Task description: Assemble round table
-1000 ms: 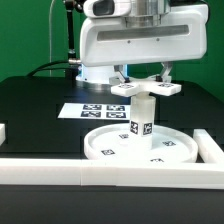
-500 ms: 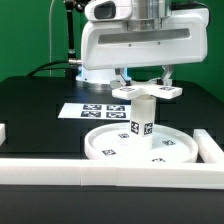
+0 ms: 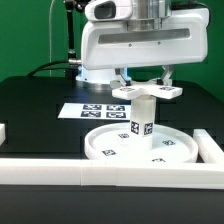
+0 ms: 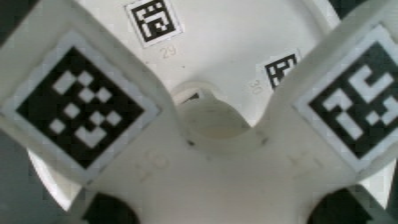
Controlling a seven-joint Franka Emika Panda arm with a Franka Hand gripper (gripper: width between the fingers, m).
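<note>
White plastic, smooth and matte, makes up every part of the round table in the exterior view. The large round disc lies flat on the black table, just behind the near white rail. A raised rim runs all round the disc, and small square tags sit on its floor. The short thick cylinder leg stands upright in the middle of the disc, with black-and-white tags on its side. The flat cross-shaped piece lies across the top of the leg, its arms jutting out to either side.

The gripper hangs right over the cross, and its two dark fingers come down towards the arms of the piece. The fingers stand apart, but whether they press on the piece cannot be told. The arm above the gripper's bulky white housing is cut off by the top edge. Farther back, towards the exterior view's left, the marker board lies flat, and the leg hides its right end.

In the wrist view the cross-shaped piece fills the frame, blurred by closeness. Two of its arms spread wide, each bearing a large square tag, and a round hollow sits where they meet. Between the arms a white surface shows two smaller tags; it is the floor of the round disc. Two dark shapes at the frame's edge are too blurred to make out.
</note>
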